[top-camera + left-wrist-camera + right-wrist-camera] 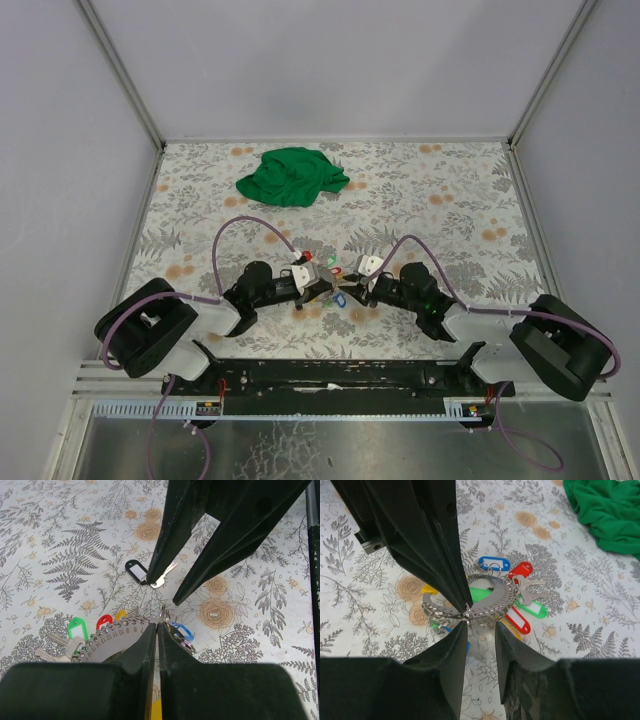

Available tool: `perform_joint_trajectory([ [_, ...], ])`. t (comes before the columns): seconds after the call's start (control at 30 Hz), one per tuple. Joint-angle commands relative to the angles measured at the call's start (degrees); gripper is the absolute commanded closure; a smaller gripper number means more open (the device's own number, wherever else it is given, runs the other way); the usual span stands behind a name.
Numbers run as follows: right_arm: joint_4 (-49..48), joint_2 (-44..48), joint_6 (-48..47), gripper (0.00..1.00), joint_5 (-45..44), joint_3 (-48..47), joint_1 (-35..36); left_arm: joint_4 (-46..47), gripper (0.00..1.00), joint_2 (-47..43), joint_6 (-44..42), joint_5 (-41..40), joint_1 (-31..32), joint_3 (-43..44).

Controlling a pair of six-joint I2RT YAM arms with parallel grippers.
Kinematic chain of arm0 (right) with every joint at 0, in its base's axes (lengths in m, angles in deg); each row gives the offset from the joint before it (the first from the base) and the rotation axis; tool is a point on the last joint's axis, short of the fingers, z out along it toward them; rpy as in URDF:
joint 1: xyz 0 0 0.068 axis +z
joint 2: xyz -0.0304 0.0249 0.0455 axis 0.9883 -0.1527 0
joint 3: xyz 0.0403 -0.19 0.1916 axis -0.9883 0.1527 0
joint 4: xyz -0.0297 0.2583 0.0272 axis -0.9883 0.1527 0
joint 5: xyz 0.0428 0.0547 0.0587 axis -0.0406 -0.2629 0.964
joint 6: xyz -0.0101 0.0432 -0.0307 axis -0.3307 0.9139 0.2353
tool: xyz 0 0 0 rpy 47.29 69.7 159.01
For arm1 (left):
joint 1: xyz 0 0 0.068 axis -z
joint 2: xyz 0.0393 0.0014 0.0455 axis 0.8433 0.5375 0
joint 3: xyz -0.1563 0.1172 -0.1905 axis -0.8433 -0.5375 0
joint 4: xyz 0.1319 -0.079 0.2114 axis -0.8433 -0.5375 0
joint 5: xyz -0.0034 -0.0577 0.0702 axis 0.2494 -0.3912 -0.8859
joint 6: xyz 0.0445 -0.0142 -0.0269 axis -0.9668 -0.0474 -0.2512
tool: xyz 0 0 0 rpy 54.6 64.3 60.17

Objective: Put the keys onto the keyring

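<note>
The keyring (495,606) is held up above the flowery table (450,200), right in the middle between the two arms. It is a flat, bent strip of metal with lots of little wire loops along it. Small numbers are stamped in a row on its edge. I can read 7, 8, 9, 10, 11, 12 and 13, and after that they get too small. The keys (532,591) hang off the loops in a bunch. They have plastic tags in red, green and yellow, and there is a blue tag (494,562) too. Some tags have white windows, but I can't read any words on them.

The left gripper (468,608) has its two fingers pressed tight together. The tips pinch one little wire loop at the edge of the keyring. The right gripper (481,627) faces it, low over the keyring, with its fingers apart and nothing between them. One more key with a black tag (135,570) lies by itself on the table, just beside one right fingertip (157,565). A crumpled green cloth (291,176) sits well apart, near the back.
</note>
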Motion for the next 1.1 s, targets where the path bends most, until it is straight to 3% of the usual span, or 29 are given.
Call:
perform_joint_trajectory([
  [0.0,-13.3,-2.3,0.3,0.64,-2.4,1.0,0.9,4.3,1.0,-0.8,0.7,-1.6,0.6,0.2],
  [0.43,-24.2,-9.2,-2.4,0.68,-15.6,3.1,5.1,5.2,1.0,-0.1,7.1,-5.9,1.3,0.9],
  [1.07,-41.5,-21.9,1.3,0.76,-18.4,2.7,6.6,9.0,1.0,1.8,10.5,-4.7,2.8,1.0],
])
